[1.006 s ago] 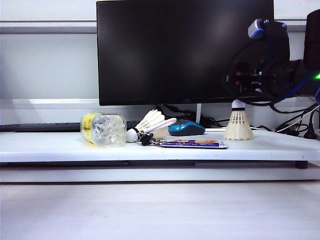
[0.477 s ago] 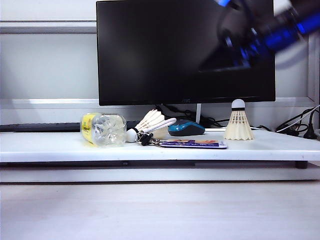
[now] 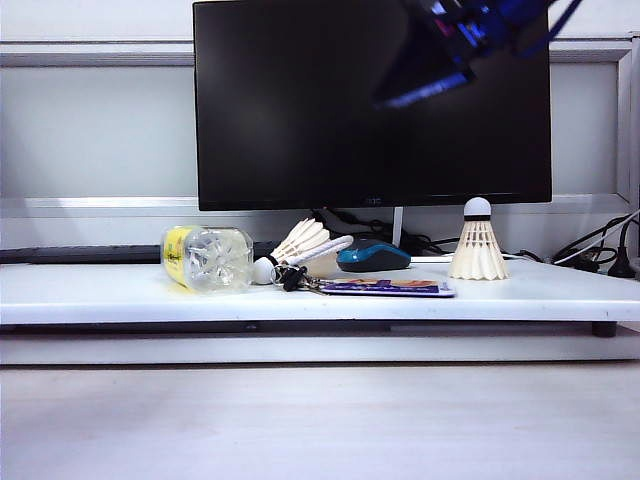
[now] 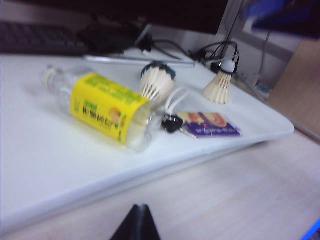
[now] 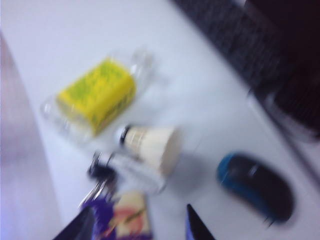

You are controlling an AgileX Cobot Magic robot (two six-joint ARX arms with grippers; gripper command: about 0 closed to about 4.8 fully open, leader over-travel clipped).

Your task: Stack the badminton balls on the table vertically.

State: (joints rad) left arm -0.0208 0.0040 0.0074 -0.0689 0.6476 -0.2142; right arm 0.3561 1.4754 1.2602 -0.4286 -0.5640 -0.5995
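Table: yellow-label bottle, text unreadable; R claw open above.

Right hand open, aloft; left hand low.

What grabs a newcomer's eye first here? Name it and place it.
The black monitor fills the back, with the right end effector blurred high in front of it. On the table, one shuttlecock stands upright at the right; the other shuttlecock lies beside the toppled bottle.
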